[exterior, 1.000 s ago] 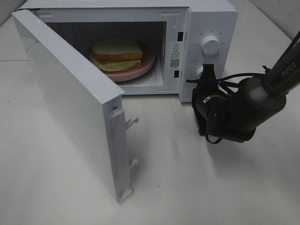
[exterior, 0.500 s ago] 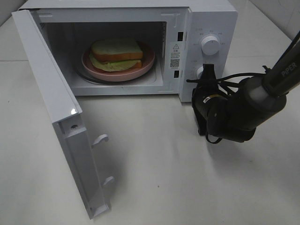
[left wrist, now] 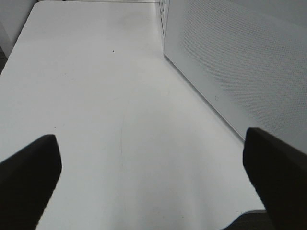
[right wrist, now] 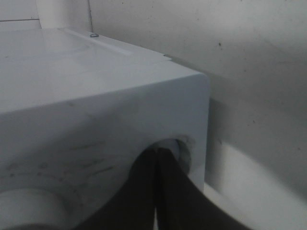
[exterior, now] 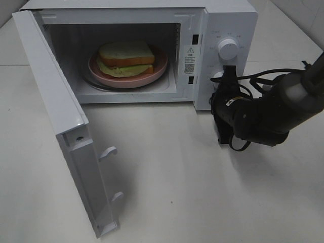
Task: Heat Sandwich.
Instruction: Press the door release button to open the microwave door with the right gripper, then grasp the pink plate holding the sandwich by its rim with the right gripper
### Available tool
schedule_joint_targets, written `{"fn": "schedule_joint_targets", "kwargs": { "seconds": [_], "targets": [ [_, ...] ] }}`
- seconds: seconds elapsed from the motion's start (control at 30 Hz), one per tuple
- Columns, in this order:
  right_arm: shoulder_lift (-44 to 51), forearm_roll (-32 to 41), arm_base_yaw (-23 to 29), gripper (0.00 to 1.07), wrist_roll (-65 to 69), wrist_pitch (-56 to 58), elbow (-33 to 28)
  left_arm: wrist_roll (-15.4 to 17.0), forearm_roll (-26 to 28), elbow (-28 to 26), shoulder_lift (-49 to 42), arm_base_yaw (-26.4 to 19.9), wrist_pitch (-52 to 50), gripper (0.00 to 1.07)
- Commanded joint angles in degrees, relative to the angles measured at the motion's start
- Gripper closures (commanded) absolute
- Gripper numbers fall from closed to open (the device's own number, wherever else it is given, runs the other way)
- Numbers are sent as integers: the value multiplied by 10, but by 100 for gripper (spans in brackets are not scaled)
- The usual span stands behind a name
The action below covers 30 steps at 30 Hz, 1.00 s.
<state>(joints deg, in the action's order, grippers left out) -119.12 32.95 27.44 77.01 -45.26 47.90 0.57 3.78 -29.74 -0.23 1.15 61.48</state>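
The sandwich, white bread with green filling, lies on a round pink plate inside the white microwave. The microwave's door hangs wide open to the left. My right gripper is shut, its tips pressed against the lower round button on the control panel, below the upper dial. In the right wrist view the closed right gripper touches that button. My left gripper is open and holds nothing. It hovers over the white table beside a dotted white panel.
The open door juts out over the front left of the table, with its latch hooks pointing right. The right arm's dark body and cables sit in front of the control panel.
The microwave door has swung further open to the left and now stands still. The right arm shifted slightly upward and rightward, with its shut tips staying at the lower button.
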Motion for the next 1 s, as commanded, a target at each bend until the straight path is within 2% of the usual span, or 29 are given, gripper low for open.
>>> {"fn": "schedule_joint_targets", "kwargs": {
  "seconds": [0.03, 0.27, 0.47, 0.73, 0.83, 0.87, 1.0],
  "targets": [
    [37, -29, 0, 107, -18, 12, -19, 0, 1, 1, -9, 3, -1, 9],
    [99, -36, 0, 106, -85, 123, -64, 0, 1, 1, -9, 3, -1, 9],
    [145, -36, 0, 104, -160, 222, -70, 0, 1, 1, -9, 3, -1, 9],
    [235, -44, 0, 102, -349, 369, -70, 0, 1, 1, -9, 3, -1, 9],
    [256, -46, 0, 101, -410, 394, -70, 0, 1, 1, -9, 3, -1, 9],
    [274, -52, 0, 101, -476, 414, -70, 0, 1, 1, -9, 3, -1, 9],
    [300, -58, -1, 99, -546, 453, -70, 0, 1, 1, -9, 3, -1, 9]
  ]
}}
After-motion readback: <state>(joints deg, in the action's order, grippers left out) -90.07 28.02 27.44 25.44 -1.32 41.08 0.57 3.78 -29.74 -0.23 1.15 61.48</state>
